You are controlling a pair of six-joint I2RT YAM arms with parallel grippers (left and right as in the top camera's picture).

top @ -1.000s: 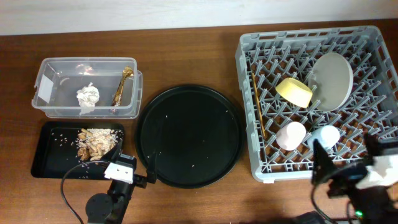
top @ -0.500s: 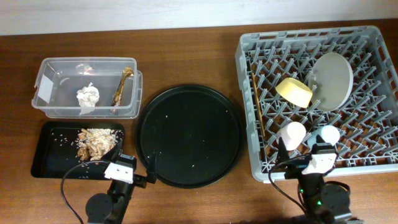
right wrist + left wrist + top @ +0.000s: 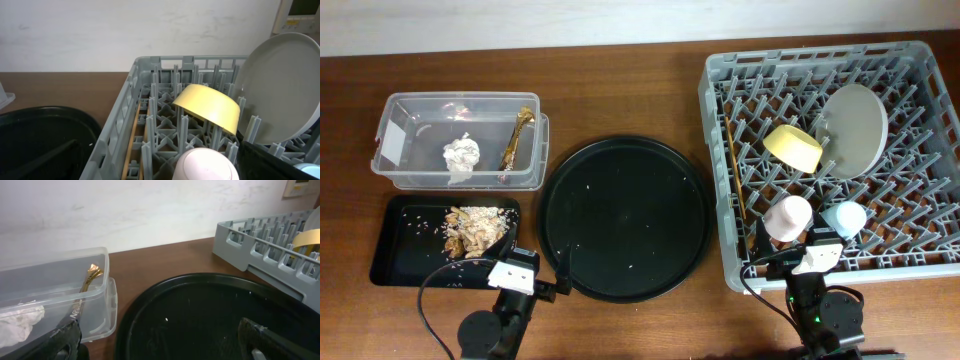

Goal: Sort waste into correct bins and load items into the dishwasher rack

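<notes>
Just ahead of the right pincer (image 3: pixel 807 252) sits the pink cup (image 3: pixel 790 218).

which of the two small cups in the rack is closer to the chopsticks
The pink cup; it sits left of the light blue cup, on the side where the chopsticks lie.

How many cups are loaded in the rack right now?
2. The pink cup stands near the front edge of the rack, and the light blue cup is just to its right. None seem hidden.
</notes>
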